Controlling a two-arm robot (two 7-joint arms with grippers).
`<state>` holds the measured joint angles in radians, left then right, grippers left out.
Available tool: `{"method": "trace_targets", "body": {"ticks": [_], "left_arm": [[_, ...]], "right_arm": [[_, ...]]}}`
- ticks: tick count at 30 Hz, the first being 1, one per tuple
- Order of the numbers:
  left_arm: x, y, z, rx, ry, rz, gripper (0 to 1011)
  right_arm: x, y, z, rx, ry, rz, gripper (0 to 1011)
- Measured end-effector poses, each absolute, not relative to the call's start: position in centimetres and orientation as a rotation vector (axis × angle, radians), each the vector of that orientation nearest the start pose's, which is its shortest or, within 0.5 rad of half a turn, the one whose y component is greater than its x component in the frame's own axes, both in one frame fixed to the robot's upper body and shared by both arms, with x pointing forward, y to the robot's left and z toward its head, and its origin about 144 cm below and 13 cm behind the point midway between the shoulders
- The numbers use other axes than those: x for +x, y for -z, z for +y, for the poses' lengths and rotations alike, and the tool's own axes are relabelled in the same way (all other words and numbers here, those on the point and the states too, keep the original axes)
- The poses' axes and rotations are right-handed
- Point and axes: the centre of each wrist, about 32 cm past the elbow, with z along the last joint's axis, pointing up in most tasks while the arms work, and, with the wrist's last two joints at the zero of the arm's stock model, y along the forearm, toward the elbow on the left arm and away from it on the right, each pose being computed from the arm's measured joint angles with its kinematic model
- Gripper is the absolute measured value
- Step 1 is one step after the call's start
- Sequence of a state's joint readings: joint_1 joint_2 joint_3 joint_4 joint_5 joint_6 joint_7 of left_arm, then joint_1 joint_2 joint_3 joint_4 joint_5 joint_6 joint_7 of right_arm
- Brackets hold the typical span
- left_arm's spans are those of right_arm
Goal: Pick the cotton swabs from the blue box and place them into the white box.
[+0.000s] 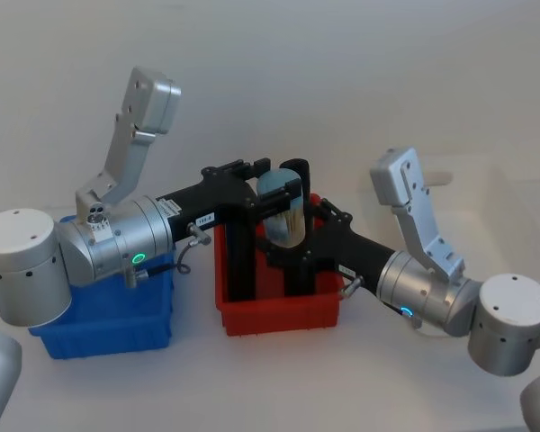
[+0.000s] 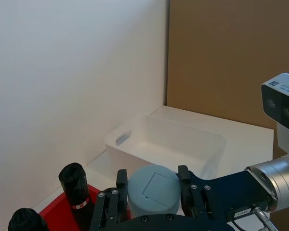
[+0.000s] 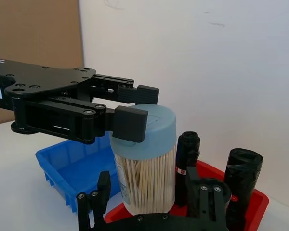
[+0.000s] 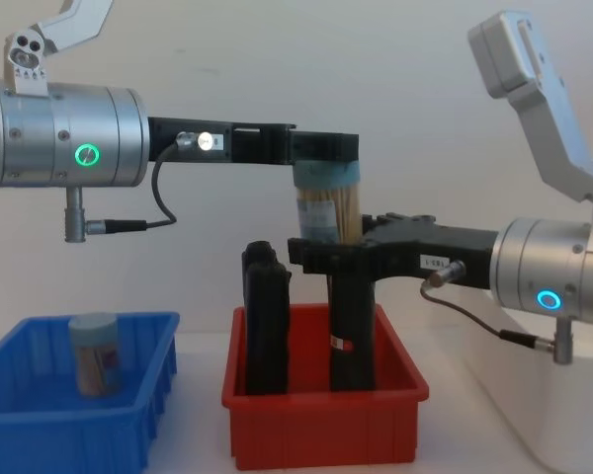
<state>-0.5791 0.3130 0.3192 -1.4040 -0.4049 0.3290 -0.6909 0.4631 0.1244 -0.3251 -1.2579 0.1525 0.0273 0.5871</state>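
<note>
A cotton swab jar (image 1: pixel 283 216) with a pale blue top hangs in the air above the red bin (image 1: pixel 279 315). My left gripper (image 3: pixel 135 108) is shut on its cap. My right gripper (image 3: pixel 147 192) stands open around the jar's lower part (image 3: pixel 144 168), with a small gap at each finger. A second jar (image 4: pixel 94 354) stands upright in the blue box (image 4: pixel 40 425), off to my left. The white box (image 2: pixel 209 156) lies beyond the held jar (image 2: pixel 153 190) on my right, and its corner (image 4: pixel 563 425) shows low in the chest view.
Two tall black upright objects (image 4: pixel 267 316) (image 4: pixel 351 326) stand in the red bin behind the jar. The red bin sits between the blue box and the white box. A white wall rises behind the table.
</note>
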Motion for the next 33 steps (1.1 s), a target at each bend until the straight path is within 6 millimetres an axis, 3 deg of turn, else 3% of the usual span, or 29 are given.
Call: {"method": "trace_targets", "body": {"ticks": [7, 13, 26, 33], "left_arm": [[58.82, -129.95, 23.93, 0.051, -0.637, -0.004, 644], [58.82, -129.95, 23.93, 0.051, -0.637, -0.004, 644], [58.82, -129.95, 23.94, 0.051, -0.637, -0.004, 647], [58.82, -129.95, 23.93, 0.051, -0.636, -0.004, 834]], "right_arm": [[57.90, -120.93, -17.53, -0.040, 0.713, -0.119, 865], [58.09, -120.92, -17.38, -0.042, 0.710, -0.124, 652], [58.22, -120.95, -17.21, -0.047, 0.712, -0.129, 623], [58.23, -120.94, -17.16, -0.049, 0.717, -0.131, 623]]}}
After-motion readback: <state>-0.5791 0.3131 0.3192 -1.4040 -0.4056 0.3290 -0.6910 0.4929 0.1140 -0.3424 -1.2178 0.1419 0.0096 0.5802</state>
